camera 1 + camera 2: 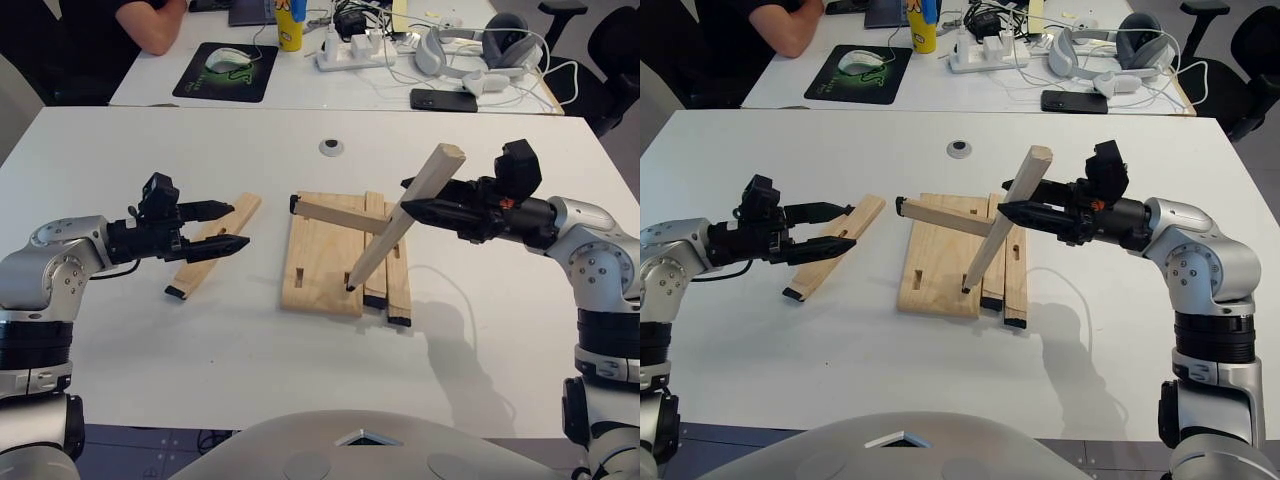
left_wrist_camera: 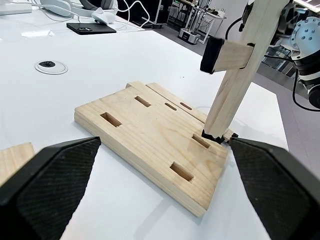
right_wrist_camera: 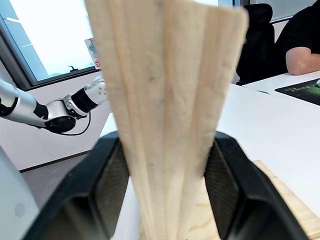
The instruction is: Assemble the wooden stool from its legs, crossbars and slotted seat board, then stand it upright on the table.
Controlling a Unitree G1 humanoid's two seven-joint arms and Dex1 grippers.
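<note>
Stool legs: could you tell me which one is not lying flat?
The leg in the right end effector: foot on the seat board, top end raised.

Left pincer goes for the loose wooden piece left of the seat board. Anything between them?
Nothing visible. The left pincer is open directly over the loose wooden piece. The seat board and the leg held in the right pincer lie to its right, out of the path.

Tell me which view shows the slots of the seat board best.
The left wrist view: the seat board lies close, its slots open to the camera. Both eye views show it far off, partly behind the gripped leg. The right wrist view shows one corner.
</note>
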